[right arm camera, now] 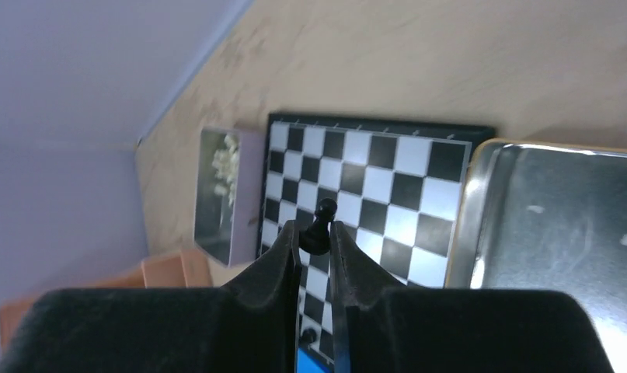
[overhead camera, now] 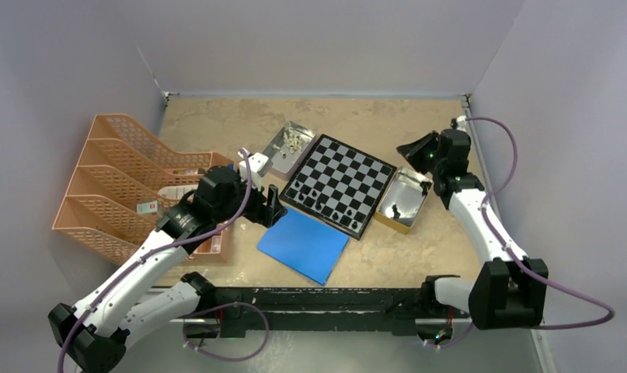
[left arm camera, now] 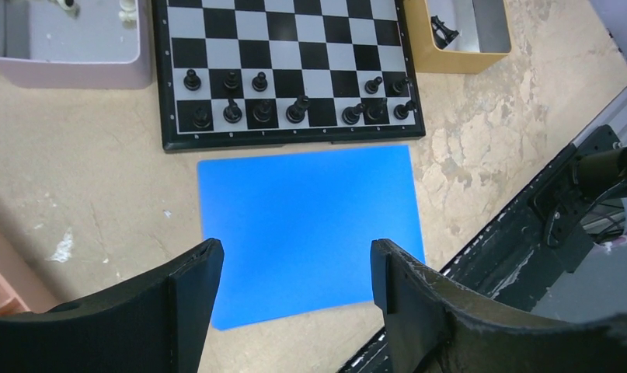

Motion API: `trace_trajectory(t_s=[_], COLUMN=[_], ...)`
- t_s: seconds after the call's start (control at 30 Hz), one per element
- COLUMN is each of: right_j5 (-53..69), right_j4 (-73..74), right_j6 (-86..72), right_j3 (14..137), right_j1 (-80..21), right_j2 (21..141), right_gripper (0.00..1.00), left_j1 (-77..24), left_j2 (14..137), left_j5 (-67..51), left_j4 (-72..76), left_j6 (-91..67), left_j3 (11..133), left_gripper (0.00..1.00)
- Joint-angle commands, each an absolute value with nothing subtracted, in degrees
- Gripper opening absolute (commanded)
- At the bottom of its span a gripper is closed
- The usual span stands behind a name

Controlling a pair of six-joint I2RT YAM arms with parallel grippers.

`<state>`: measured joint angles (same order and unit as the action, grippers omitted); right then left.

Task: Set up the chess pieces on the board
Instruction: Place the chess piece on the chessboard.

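Observation:
The board (overhead camera: 343,180) lies in the middle of the table, with several black chess pieces (left arm camera: 297,109) in its two near rows. It also shows in the right wrist view (right arm camera: 388,175). My right gripper (right arm camera: 315,233) is shut on a black pawn (right arm camera: 324,210) and holds it in the air beyond the board's right side (overhead camera: 416,152). My left gripper (left arm camera: 296,268) is open and empty above the blue sheet (left arm camera: 306,225), near the board's near-left corner (overhead camera: 273,208). Black pieces lie in the gold tray (overhead camera: 407,183). Cream pieces (right arm camera: 226,165) lie in the pale tray (overhead camera: 280,158).
An orange file rack (overhead camera: 108,183) stands at the left beside my left arm. The blue sheet (overhead camera: 304,243) lies in front of the board. The black rail (overhead camera: 325,299) runs along the table's near edge. Walls close the back and sides.

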<state>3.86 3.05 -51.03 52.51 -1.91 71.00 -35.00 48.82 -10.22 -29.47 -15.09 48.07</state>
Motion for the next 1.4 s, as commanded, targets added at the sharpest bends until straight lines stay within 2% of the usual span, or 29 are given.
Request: trace_trajectory(t_s=[0.0,0.1,0.23,0.3,0.5,0.8,1.07,1.37], right_j5=[19.3,22.6,18.4,17.4,18.9,25.7,28.7,29.7], right_j4=[-16.0,-17.9,-18.0,-19.5,-27.8,-45.7,-52.6,-52.0], right_j6=[-40.4,-36.4,-29.7,-26.9,-21.9,-17.0,-14.3,-12.1], right_j3=[47.5,47.5,49.1,49.5,46.3,34.2,29.6,30.5], right_j1=[-3.9,-6.2,-15.4,-20.7,-27.2,-29.9,-30.7,-33.0], right_j2=[64.6,65.0,67.4,68.6,68.8,59.9,53.4,54.6], right_gripper=[0.09,0.09,0.08,0.08,0.06,0.08,0.08,0.08], left_j1=[-35.0,-35.0,-35.0,-35.0,-34.5,-34.3,-34.3,-34.3], left_j2=[50.6,52.7,55.6,57.7,62.4,68.2,75.4,79.7], left_j5=[-12.4,-16.1,-22.1,-22.3,-21.8,-27.8,-36.5,-39.1], left_j4=[-27.7,-27.5,-24.3,-25.0,-28.0,-29.1,-31.9,-31.5], left_j6=[-19.2,-21.5,-25.1,-25.9,-28.5,-29.2,-26.7,-25.2], left_j3=[49.9,50.9,52.9,56.2,66.8,78.6,84.9,88.4], left_gripper=[0.69,0.68,0.65,0.64,0.59,0.53,0.44,0.44])
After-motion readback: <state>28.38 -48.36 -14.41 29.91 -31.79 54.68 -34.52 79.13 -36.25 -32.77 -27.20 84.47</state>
